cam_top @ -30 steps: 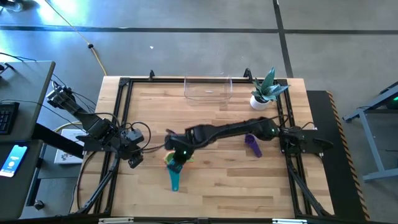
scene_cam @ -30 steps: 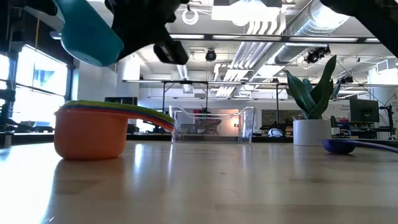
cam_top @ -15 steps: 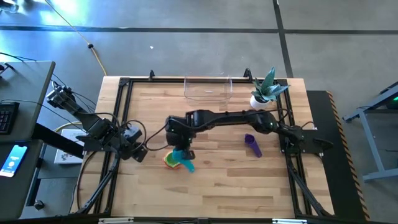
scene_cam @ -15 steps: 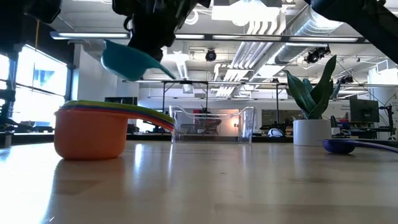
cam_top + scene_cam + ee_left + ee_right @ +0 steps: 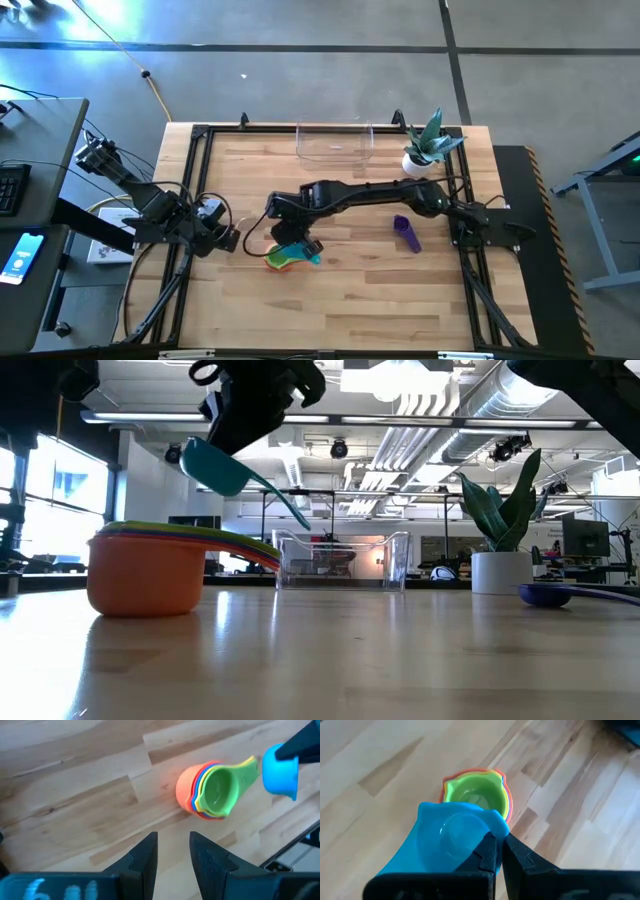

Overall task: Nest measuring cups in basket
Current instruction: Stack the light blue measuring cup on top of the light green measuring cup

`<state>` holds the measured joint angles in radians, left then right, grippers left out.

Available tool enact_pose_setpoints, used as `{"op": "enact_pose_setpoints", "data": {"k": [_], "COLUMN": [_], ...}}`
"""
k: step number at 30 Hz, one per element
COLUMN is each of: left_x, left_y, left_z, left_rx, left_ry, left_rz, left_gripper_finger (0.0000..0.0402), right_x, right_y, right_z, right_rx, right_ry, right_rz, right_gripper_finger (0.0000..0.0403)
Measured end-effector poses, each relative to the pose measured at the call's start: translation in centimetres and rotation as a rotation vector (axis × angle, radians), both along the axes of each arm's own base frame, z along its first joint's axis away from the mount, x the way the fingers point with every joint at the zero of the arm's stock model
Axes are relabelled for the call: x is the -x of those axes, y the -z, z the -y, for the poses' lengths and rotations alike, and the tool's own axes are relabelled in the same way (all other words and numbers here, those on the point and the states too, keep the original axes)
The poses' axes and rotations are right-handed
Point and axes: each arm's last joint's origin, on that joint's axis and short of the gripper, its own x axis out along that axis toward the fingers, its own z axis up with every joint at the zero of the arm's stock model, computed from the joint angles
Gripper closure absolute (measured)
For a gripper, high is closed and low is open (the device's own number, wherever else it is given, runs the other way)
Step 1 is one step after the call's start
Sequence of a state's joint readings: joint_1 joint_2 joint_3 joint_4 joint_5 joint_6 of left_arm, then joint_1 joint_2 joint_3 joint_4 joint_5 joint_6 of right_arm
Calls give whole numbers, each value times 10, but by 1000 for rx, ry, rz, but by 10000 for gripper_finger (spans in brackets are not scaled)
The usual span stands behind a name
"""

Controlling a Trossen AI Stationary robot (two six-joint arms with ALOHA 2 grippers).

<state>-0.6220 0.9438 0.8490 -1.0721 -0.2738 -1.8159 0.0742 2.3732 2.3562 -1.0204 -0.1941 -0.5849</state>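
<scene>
Right gripper (image 5: 496,851) carrying the teal cup (image 5: 447,842) above the nested stack (image 5: 477,795).
Its 2 fingers pinch the cup's rim — cup hangs airborne, tilted, just over the green-topped stack; left gripper (image 5: 172,851) waits nearby, parted.

A wooden bench (image 5: 350,300) of pale planks sits inside a black metal frame (image 5: 190,190) that runs along its edges. Near its far right corner stands a white plant pot (image 5: 417,162) holding a green plant (image 5: 435,135) with pointed leaves; the low view shows the pot upright on the bench top. Off the bench's left side, a dark desk (image 5: 40,190) carries a keyboard (image 5: 10,188) and a phone (image 5: 20,258) with a lit blue screen. A yellow cable (image 5: 155,90) trails across the grey floor (image 5: 300,60) beyond the bench.
</scene>
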Motion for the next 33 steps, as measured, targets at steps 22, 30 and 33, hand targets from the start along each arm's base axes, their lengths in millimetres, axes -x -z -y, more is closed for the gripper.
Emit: {"op": "enact_pose_setpoints", "data": {"k": [22,30,33], "left_x": [-6,-7,-7], "left_y": [6,5,5], "left_z": [4,5,5], "left_rx": [-26,-36,-42], "left_ry": [-9,39,57], "left_rz": [-23,-11,-14], "left_gripper_finger": [298,298,298], "right_x": [0,-5,-6], "right_y": [22,50,52], "right_z": [83,75,71], "right_rx": [233,236,212], "right_ry": [-1,-36,-44], "right_rz": [-69,-120,-117], "right_gripper_finger": [402,402,402]}}
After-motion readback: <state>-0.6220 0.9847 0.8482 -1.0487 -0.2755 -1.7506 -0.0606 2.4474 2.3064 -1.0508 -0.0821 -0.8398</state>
